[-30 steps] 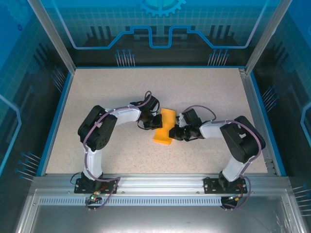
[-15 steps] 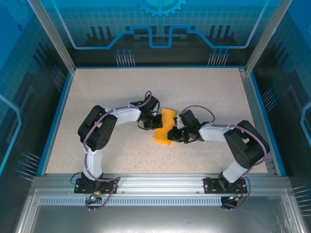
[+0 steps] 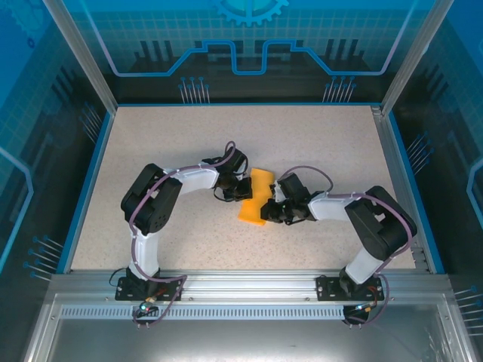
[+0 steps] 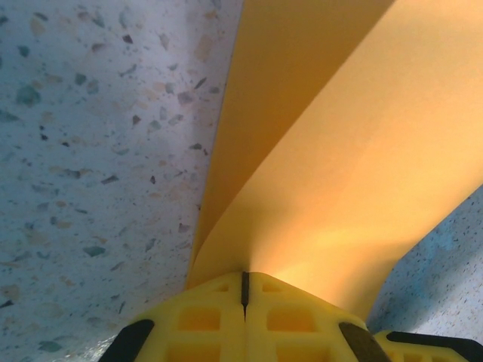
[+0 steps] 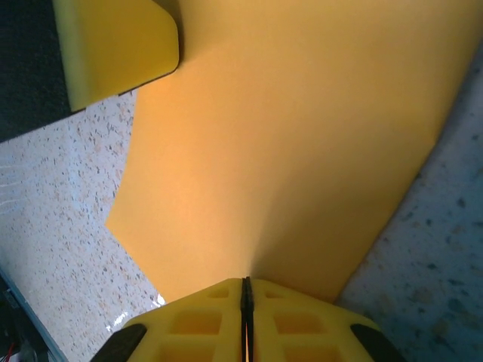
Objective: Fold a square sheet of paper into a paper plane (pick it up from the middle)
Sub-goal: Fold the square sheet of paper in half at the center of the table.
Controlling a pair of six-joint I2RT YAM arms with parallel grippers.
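The orange square sheet of paper (image 3: 256, 197) is folded into a narrow band at the table's middle, between the two grippers. My left gripper (image 3: 243, 188) is shut on its left edge. In the left wrist view its yellow fingers (image 4: 287, 317) meet on the sheet (image 4: 355, 151), which curls over in two layers. My right gripper (image 3: 270, 207) is nearly shut on the sheet's right edge. In the right wrist view the paper (image 5: 302, 128) spreads out from the nearly closed fingers (image 5: 196, 324). A paper plane is out of view.
The speckled table (image 3: 189, 136) has a blue rim, with glass walls around it. The left gripper's yellow finger (image 5: 113, 45) shows at the top left of the right wrist view, close to the paper. Both arm bases sit on the near metal rail (image 3: 249, 286).
My right gripper has crept left toward the left gripper, and its elbow has shifted. The paper between them has bunched a little narrower. The left arm has stayed still.
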